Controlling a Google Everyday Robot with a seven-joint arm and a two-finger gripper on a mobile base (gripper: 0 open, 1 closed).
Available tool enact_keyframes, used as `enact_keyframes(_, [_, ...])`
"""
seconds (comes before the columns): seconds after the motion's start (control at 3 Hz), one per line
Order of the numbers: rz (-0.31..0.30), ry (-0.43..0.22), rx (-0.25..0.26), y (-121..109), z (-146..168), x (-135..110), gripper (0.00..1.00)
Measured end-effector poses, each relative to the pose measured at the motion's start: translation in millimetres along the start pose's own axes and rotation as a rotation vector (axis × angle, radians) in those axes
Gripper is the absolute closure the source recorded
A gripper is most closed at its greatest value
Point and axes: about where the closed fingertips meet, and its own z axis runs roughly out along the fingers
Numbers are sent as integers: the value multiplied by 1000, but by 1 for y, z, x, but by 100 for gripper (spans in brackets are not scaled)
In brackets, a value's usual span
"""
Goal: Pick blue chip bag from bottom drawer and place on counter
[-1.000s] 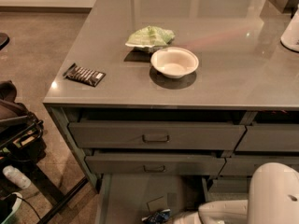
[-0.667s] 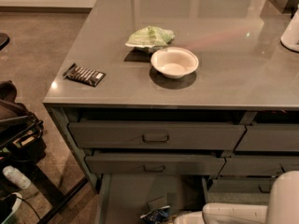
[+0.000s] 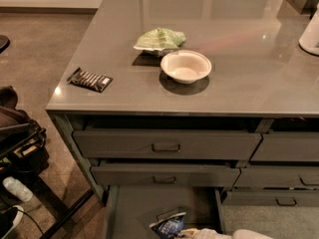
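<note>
The bottom drawer (image 3: 137, 208) is pulled open below two shallower closed drawers. The blue chip bag (image 3: 168, 226) hangs from my gripper above the drawer, at the bottom edge of the view, one corner tilted up. My gripper (image 3: 192, 232) reaches in from the lower right, and its pale tip holds the bag's right side. Most of the arm (image 3: 249, 234) is cut off by the frame edge. The glossy grey counter (image 3: 249, 63) spreads above the drawers.
On the counter stand a white bowl (image 3: 185, 66), a pale green bag (image 3: 160, 39) behind it and a black striped packet (image 3: 90, 79) near the left edge. A white appliance (image 3: 311, 34) is at the far right. A dark bag and stand (image 3: 17, 143) sit on the floor at left.
The large white part of my arm has dropped out of the lower right of the view. The blue chip bag has been lifted up from the drawer's bottom.
</note>
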Motion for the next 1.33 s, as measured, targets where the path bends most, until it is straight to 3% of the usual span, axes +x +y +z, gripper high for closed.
enact_keyframes(0.33, [-67, -14, 113, 32, -53, -40, 100])
enact_keyframes(0.67, [-157, -23, 144, 40, -69, -73, 100])
enact_keyframes(1.0, [-172, -14, 166, 30, -71, -76, 100])
enact_keyframes(1.33, [-279, -23, 228, 8, -85, -120, 100])
